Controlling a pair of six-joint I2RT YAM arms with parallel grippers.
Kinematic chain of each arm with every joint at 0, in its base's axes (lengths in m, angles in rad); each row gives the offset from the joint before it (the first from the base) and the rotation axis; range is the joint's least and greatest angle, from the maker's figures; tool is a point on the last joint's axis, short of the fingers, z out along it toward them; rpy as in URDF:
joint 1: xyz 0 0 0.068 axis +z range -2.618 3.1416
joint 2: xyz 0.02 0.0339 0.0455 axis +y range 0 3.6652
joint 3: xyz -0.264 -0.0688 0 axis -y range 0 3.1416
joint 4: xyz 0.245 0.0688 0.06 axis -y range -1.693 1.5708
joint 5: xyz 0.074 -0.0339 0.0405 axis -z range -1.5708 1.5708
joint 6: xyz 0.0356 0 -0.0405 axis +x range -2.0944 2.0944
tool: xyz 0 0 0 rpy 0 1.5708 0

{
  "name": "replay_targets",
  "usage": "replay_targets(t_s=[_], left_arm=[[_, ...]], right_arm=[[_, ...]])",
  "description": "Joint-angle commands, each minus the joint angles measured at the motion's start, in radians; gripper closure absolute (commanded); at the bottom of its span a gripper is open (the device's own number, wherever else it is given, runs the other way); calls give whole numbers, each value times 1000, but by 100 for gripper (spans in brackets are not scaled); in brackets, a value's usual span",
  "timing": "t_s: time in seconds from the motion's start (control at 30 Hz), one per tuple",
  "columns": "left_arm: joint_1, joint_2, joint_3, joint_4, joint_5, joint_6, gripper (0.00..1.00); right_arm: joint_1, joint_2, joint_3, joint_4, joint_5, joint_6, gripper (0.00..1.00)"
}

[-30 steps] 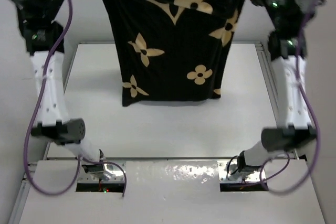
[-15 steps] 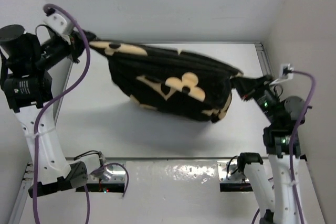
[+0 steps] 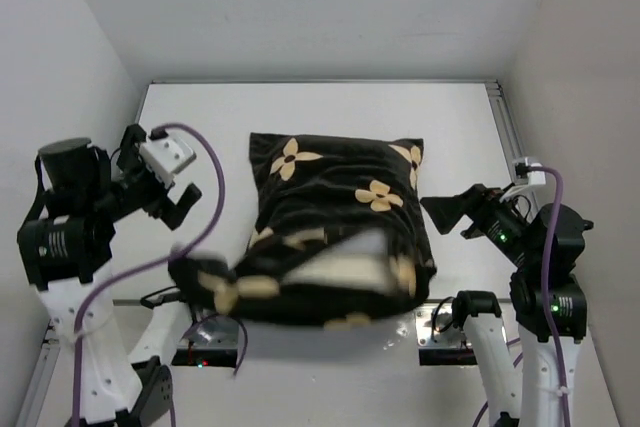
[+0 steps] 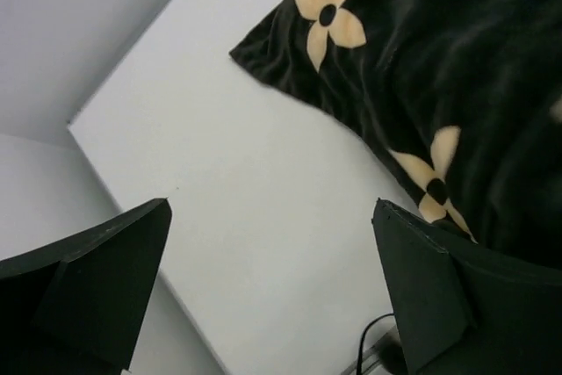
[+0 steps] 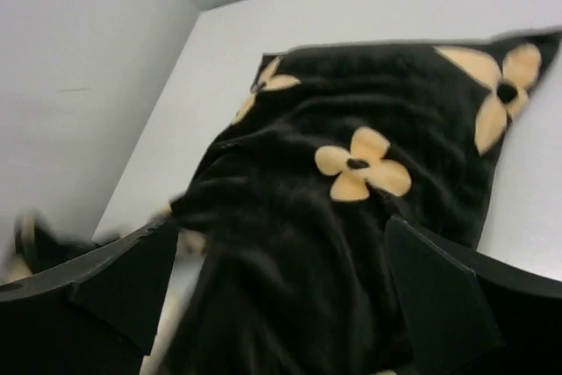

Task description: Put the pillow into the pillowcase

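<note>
The black pillowcase (image 3: 335,207) with tan flowers lies bulging in the middle of the white table (image 3: 200,127). Its near end is blurred and reaches over the table's front edge. A pale blurred patch (image 3: 350,269) shows at that near end, seemingly the pillow; the rest of the pillow is hidden inside. My left gripper (image 3: 188,205) hovers open just left of the case, with nothing between its fingers (image 4: 88,292). On the case's right side my right gripper (image 3: 450,215) stands open and empty too. The pillowcase (image 5: 351,217) fills the right wrist view and shows in the left wrist view (image 4: 457,85).
White walls close in on the left (image 3: 60,67) and right (image 3: 590,77). A shiny metal base plate (image 3: 440,327) runs along the near edge, under the case's near end. Purple cables (image 3: 215,187) loop from both arms.
The pillowcase hung high between both shut grippers, then swung down. Now both grippers have opened and let go, and the case has dropped onto the table.
</note>
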Motion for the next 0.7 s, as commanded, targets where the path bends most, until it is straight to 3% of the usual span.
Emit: replay_targets(t_s=[0.0,0.1,0.17,0.2,0.23,0.27,0.3,0.33,0.37,0.4,0.43,0.47,0.5,0.53,0.67], left_arm=[[-35,-47,-17,18,-59,76,0],[-44,-44,-38,57,-59,41,0],[-47,-35,-71,132,-55,-19,0],[-58,-26,-112,183,-44,-49,0],[-66,-1,-135,206,-30,-59,5],[-70,12,-157,229,-16,-70,18],[-95,34,-202,255,-3,-83,36],[-113,86,-226,328,-10,-146,76],[-133,115,-246,375,-36,-200,87],[-182,152,-282,419,-130,-290,89],[-196,233,-292,471,-180,-307,84],[-249,276,-295,476,-214,-306,75],[-317,365,-289,476,-267,-301,64],[-351,406,-287,478,-285,-300,43],[-466,560,-301,559,-346,-349,18]], right_arm=[[-6,34,22,-49,31,-25,1],[-6,65,22,-37,97,8,1],[-6,95,8,-17,106,30,14],[-6,144,-13,-12,100,29,46],[-6,172,-27,-12,97,29,67],[-6,201,-42,-15,102,23,83],[-4,258,-88,-9,115,22,90],[-3,284,-110,-2,134,29,76],[1,308,-157,32,158,36,53],[11,357,-182,58,172,42,33],[22,382,-202,82,186,56,22],[57,410,-241,149,210,73,2],[94,439,-257,184,227,79,1],[118,512,-265,213,244,84,1],[253,719,-259,342,300,99,1]])
